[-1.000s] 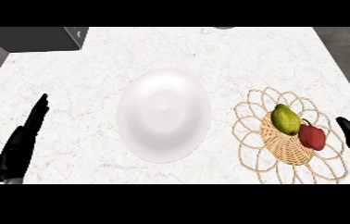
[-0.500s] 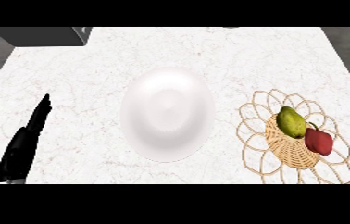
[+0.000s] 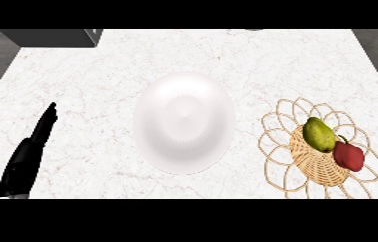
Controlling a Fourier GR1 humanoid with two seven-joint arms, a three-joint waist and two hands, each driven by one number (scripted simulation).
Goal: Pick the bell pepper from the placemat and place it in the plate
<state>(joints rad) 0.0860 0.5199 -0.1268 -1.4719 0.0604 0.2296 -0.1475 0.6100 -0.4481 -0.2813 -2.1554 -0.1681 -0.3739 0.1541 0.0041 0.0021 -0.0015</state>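
A white plate (image 3: 184, 122) lies in the middle of the marble counter with nothing on it. To its right is a woven wicker placemat (image 3: 319, 148) with looped edges. On the placemat lie a green pear-shaped fruit (image 3: 319, 134) and a red bell pepper (image 3: 348, 155), touching each other. My left hand (image 3: 28, 156) shows at the lower left edge, fingers straight and pointing up, resting well clear of the plate. My right hand is out of the picture.
A dark appliance or sink edge (image 3: 52, 37) sits at the counter's far left corner. Bare marble counter (image 3: 221, 56) stretches behind the plate.
The view has shifted a little, so plate and placemat appear slightly further right. The dark tip of the right hand seen at the right edge a second ago is gone.
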